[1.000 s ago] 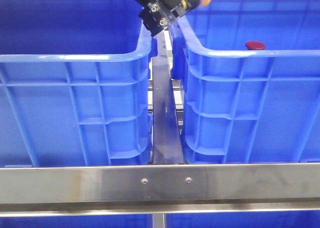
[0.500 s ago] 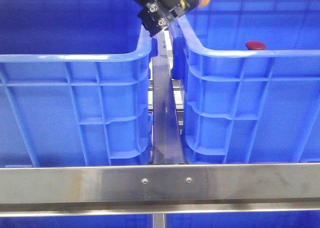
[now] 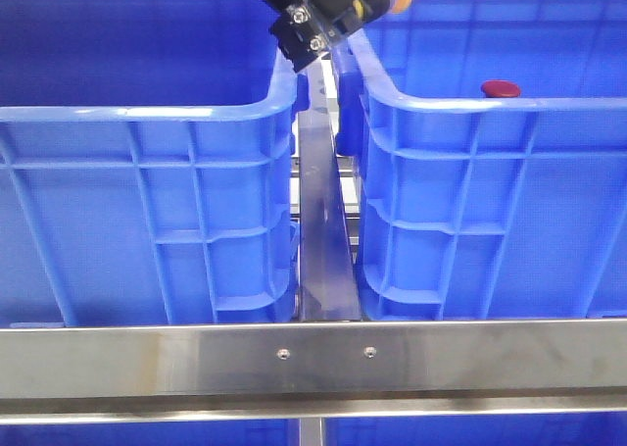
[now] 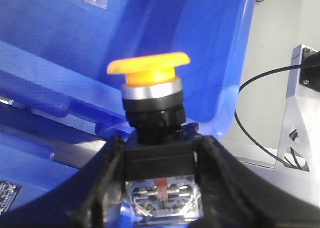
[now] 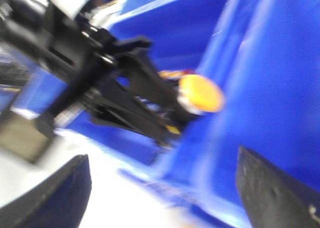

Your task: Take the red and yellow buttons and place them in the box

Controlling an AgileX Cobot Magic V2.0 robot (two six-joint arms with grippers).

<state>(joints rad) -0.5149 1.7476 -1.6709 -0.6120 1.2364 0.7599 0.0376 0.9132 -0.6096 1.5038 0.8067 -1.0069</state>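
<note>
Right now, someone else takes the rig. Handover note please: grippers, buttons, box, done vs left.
Left gripper: shut on the yellow button, held by its black body, high between the two crates in the front view.
Right gripper: open, holding nothing, facing the left arm.
Red button: inside the right blue crate, near its front wall.
Left blue crate: contents hidden by its front wall.
Done: yellow button picked.
Left: release yellow into the box. Whether red still needs moving depends on which crate is the target; I cannot tell.
</note>
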